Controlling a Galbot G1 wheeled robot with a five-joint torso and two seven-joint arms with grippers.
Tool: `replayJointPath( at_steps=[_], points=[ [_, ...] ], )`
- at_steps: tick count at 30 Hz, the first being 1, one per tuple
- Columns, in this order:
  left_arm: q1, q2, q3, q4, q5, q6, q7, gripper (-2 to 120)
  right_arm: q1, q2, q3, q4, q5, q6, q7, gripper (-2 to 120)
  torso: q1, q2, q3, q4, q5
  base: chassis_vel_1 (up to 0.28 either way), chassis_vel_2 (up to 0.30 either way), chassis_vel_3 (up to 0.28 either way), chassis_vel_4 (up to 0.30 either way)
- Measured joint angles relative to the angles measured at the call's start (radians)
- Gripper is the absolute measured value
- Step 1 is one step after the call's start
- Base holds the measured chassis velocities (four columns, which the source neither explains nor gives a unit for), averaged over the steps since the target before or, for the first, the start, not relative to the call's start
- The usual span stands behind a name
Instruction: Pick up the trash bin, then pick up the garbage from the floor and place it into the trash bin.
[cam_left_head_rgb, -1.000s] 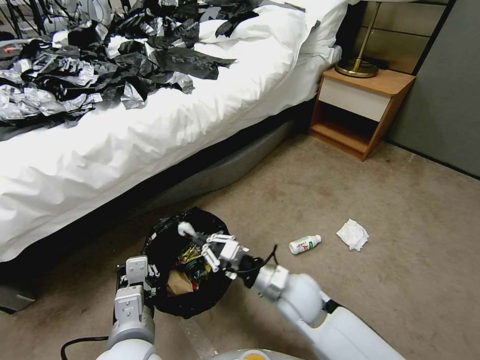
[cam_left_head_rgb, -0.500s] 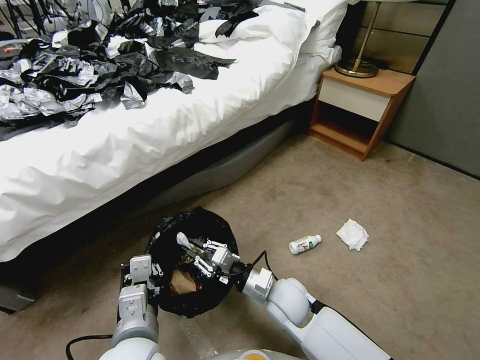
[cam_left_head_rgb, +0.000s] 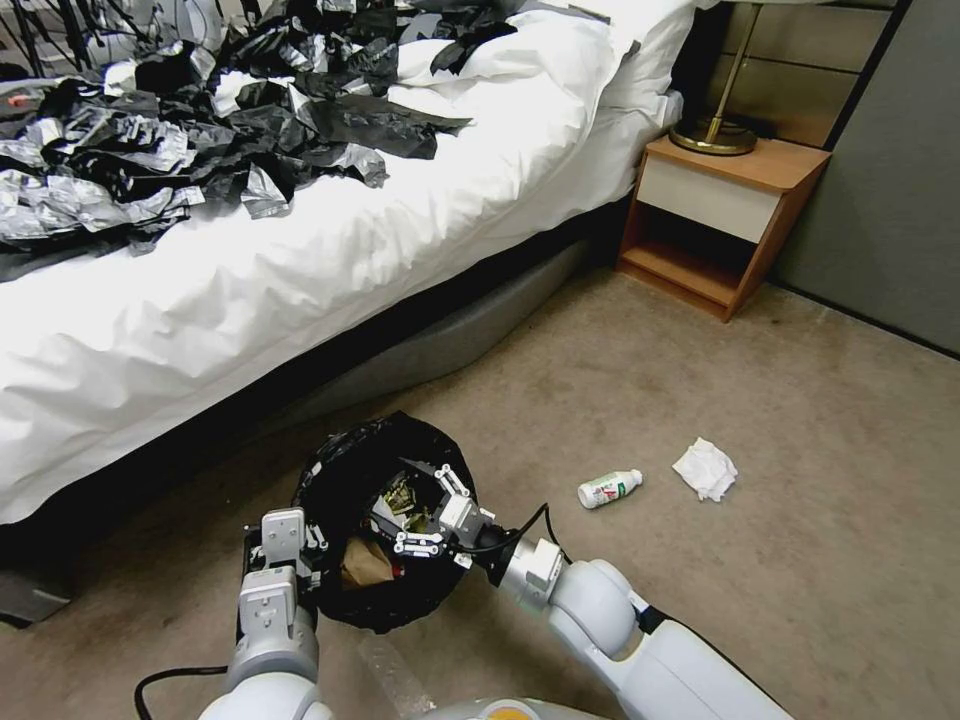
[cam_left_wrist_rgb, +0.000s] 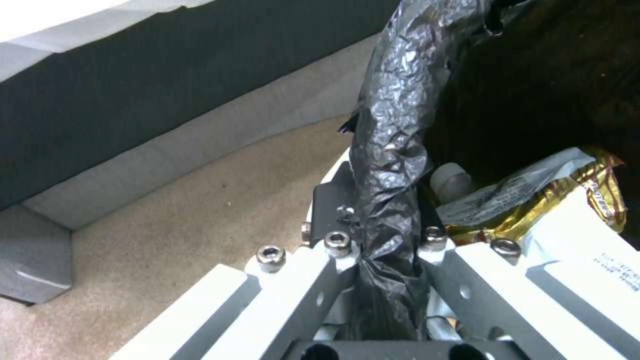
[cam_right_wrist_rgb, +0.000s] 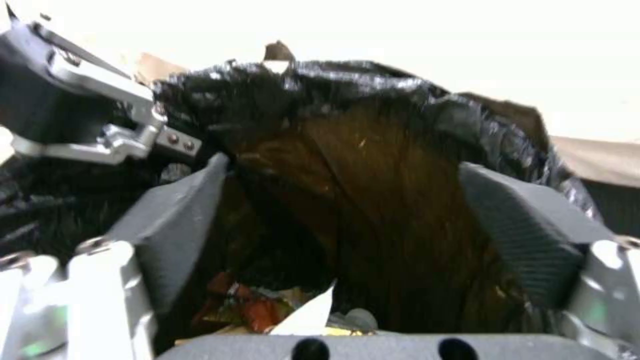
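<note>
The trash bin (cam_left_head_rgb: 350, 470), a round bucket lined with a glossy black bag, hangs just above the carpet by the bed. My left gripper (cam_left_head_rgb: 312, 560) is shut on its bag-covered rim (cam_left_wrist_rgb: 390, 200). Over the bin's mouth, my right gripper (cam_left_head_rgb: 435, 512) is open, its dark pads (cam_right_wrist_rgb: 520, 220) spread wide with nothing between them. Inside the bin lie a gold wrapper (cam_left_wrist_rgb: 560, 200), a brown paper bag (cam_left_head_rgb: 360, 565) and a white scrap (cam_right_wrist_rgb: 307, 315). On the floor to the right are more garbage pieces: a small white bottle (cam_left_head_rgb: 609, 488) and a crumpled white tissue (cam_left_head_rgb: 706, 468).
The bed (cam_left_head_rgb: 300, 270) with white sheets runs along the left, its top strewn with black-and-silver plastic sheets (cam_left_head_rgb: 150, 130). A wooden nightstand (cam_left_head_rgb: 720, 220) with a brass lamp base (cam_left_head_rgb: 714, 135) stands at the back right. Open carpet (cam_left_head_rgb: 800, 560) spreads to the right.
My right gripper came down into the bin's mouth with a white piece, then opened and let it drop inside. The left gripper kept its hold on the rim.
</note>
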Motion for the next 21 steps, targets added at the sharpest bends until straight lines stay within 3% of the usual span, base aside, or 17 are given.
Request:
replayJointPath(
  at_steps=[4, 9, 11, 15, 21],
  points=[
    [0.003, 0.003, -0.007, -0.002, 0.002, 0.0, 0.008, 0, -0.024, -0.004, 0.039, 0.073, -0.016, 0.024, 0.009, 100, 0.0, 0.0, 0.0, 0.0001, 0.0, 0.0, 0.0, 0.0, 0.0],
    [0.002, 0.004, -0.014, -0.002, 0.014, -0.009, 0.019, 0, -0.058, -0.002, 0.109, 0.192, -0.029, 0.03, 0.059, 100, 0.0, 0.0, 0.0, 0.0002, 0.0, 0.0, 0.0, 0.0, 0.0],
    [0.004, 0.004, -0.019, -0.001, 0.035, -0.034, 0.039, 0, -0.122, 0.02, 0.196, 0.305, -0.043, 0.013, 0.117, 100, 0.0, 0.0, 0.0, 0.0003, 0.0001, 0.0, 0.0, 0.0, 0.0],
    [0.001, 0.003, -0.02, 0.002, 0.041, -0.043, 0.046, 0, -0.249, 0.063, 0.33, 0.4, -0.082, 0.008, 0.174, 100, 0.0, 0.0, 0.0, -0.0001, 0.0001, 0.0, 0.0, 0.0, 0.0],
    [-0.003, 0.005, -0.024, 0.008, 0.047, -0.063, 0.052, 0, -0.453, 0.116, 0.527, 0.412, -0.121, 0.097, 0.247, 100, 0.0, 0.0, 0.0, -0.0001, -0.0002, 0.0, 0.0, 0.0, 0.0]
  ],
)
